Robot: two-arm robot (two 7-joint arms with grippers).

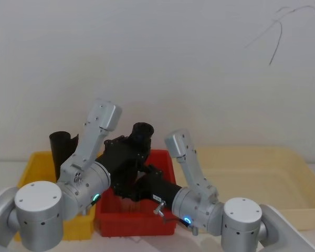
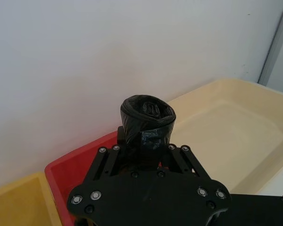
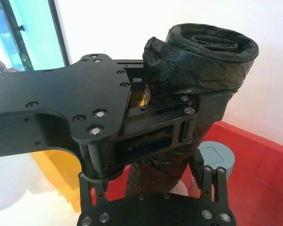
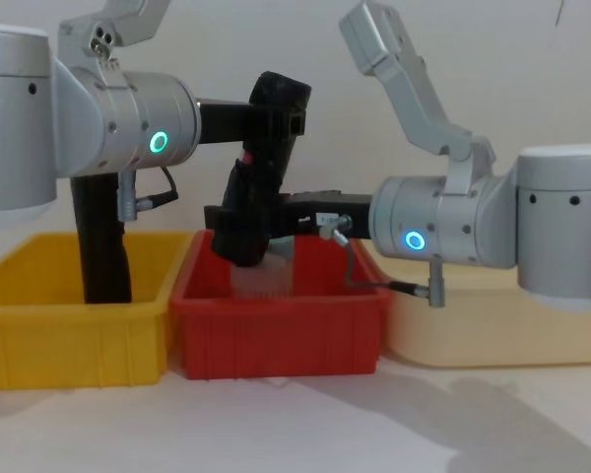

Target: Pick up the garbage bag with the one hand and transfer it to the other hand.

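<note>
Between the fingers of the left gripper [image 4: 278, 116], clamped tight just under its top end: holding the garbage bag [image 4: 259, 192] nearly upright, tipped slightly, above the red bin [image 4: 276, 335]. Further down the roll, straddling its lower end with the fingers of the right gripper [image 4: 238, 232] spread apart, a sliver of red showing between one finger and the plastic. Stacked close, left fingers just above right.

bright even light, perhaps from a window [image 3: 33, 33], soft shadows on the table [image 4: 473, 414]
</note>
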